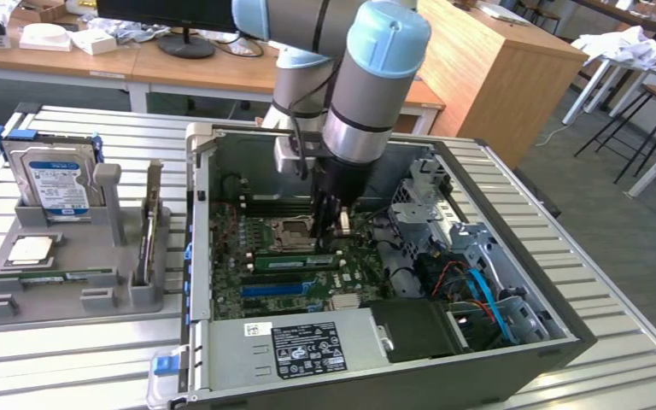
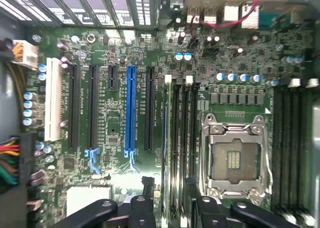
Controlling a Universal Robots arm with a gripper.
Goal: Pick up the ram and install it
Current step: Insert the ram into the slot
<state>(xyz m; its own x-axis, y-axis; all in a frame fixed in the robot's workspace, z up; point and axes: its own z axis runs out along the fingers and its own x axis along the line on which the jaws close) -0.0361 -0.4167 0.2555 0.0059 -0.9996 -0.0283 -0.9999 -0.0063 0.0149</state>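
Computer case [image 1: 499, 363]: sitting mid-frame on the slatted table [image 1: 618, 380].
Holder [image 1: 78, 296]: lying at frame left, just beside the case.
Hard drive [image 1: 61, 179]: standing at the holder's upper end.
Processor chip [image 1: 32, 249]: lying below the drive.
Gripper [image 1: 330, 229]: hanging inside the case, over the motherboard [image 1: 305, 295].

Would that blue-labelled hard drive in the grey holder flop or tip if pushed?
Probably stiff: the hard drive looks like a rigid metal box. Tipping seems unlikely, since it stands upright in a slot of the grey holder.
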